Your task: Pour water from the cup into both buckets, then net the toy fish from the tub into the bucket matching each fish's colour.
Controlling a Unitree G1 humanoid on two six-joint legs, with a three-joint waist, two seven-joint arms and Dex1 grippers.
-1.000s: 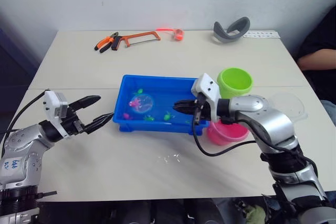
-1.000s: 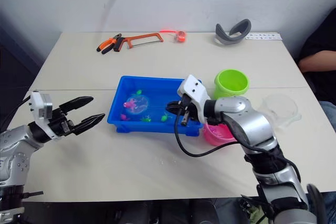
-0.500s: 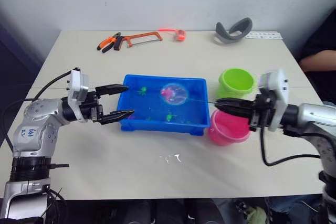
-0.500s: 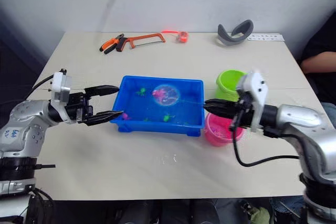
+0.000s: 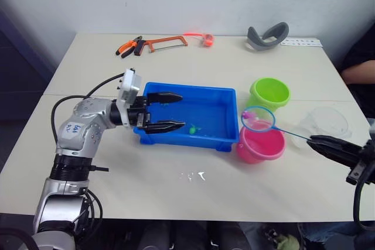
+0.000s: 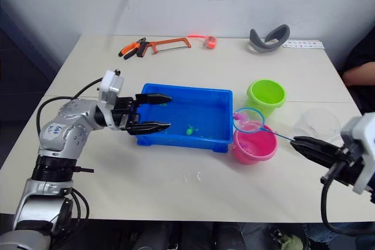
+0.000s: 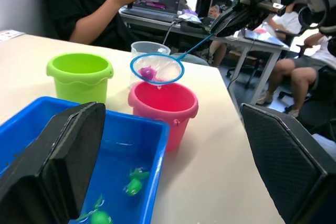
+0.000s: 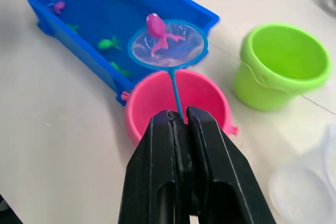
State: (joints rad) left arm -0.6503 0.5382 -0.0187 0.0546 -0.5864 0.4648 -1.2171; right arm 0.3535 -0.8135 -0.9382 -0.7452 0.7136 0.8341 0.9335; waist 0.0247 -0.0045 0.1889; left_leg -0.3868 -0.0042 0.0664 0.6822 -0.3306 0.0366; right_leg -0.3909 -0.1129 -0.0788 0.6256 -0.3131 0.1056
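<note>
Lifted clear of the shallow blue plastic tub (image 5: 220, 122), round blue-hooped net (image 8: 168, 44) with a magenta-pink toy fish (image 8: 156, 27) now above the hot pink plastic bucket (image 8: 157, 103), beyond the right gripper (image 8: 179, 121) fingers clamped on its handle, left gripper (image 5: 170, 111) spread open over the tub.

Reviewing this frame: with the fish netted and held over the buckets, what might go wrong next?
The round blue net hovers at the far rim of the hot pink bucket, nearer the blue tub; tipped there, the magenta fish may fall outside. The right gripper pinches only the thin handle's end, so the net could twist. The lime green bucket stands close by.
</note>
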